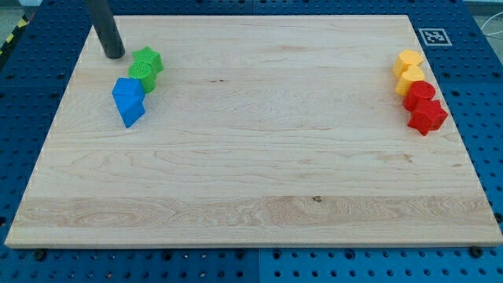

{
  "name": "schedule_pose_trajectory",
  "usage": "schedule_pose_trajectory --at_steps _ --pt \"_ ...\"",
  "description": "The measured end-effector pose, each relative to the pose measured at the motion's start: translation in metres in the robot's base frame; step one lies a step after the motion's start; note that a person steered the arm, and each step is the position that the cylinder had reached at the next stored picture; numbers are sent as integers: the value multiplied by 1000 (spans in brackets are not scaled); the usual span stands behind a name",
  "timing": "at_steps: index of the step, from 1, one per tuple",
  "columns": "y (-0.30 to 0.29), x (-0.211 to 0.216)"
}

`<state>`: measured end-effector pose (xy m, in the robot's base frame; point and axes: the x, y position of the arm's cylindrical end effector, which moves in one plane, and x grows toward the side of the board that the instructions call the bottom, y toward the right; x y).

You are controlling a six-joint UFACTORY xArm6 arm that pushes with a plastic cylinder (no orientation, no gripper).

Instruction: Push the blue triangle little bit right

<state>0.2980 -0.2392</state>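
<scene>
blue triangle [133, 115] lies below and just right of my tip [114, 56], apart; no hand shows.

The wide middle of the wooden tabletop [259, 157] lies bare. At ten o'clock, green blocks [145, 69] touch two blue blocks [129, 101], with my tip [115, 55] just beside the green ones at their ten o'clock. At three o'clock, yellow blocks [409, 69] and red blocks [424, 106] crowd the edge.
</scene>
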Motion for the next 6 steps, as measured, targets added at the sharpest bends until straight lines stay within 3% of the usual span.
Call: schedule_pose_trajectory --at_steps 2,6 --pt "-2 16" --pt "5 86"
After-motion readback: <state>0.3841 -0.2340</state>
